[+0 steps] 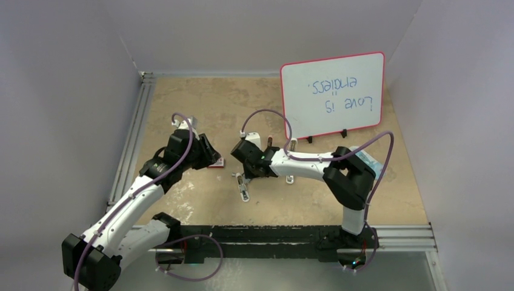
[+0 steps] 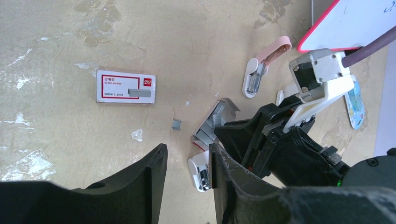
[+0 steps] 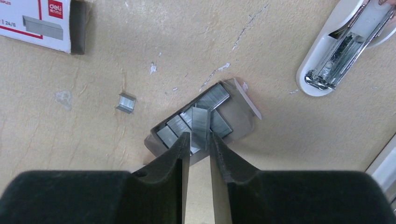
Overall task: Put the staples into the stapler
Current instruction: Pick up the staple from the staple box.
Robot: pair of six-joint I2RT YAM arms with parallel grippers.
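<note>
**Clerk:** Going by size, what are you noting?

**Inspector:** The whiteboard [image 1: 333, 97] is standing well apart from the tray [image 3: 240, 119]. The left gripper [image 2: 187, 151] is hanging near the tray, released and holding nothing.

**Clerk:** And the right gripper [image 3: 198, 137]?

**Inspector:** It is hovering over the tray, jaws standing narrow either side of one tilted strip. Whether it is truly pinching, I cannot tell.

**Clerk:** The rest?

**Inspector:** The stapler [image 3: 317, 70] is lying near the tray, magazine showing open. The box [image 2: 125, 86] is lying well apart on the tray's other side. The staples [image 3: 217, 98] are sitting in the tray, with a loose fragment [image 3: 126, 102] lying between tray and box.

**Clerk:** Risk?

**Inspector:** I am judging that a skewed pinch could snap the strip or drag the tray.
</note>
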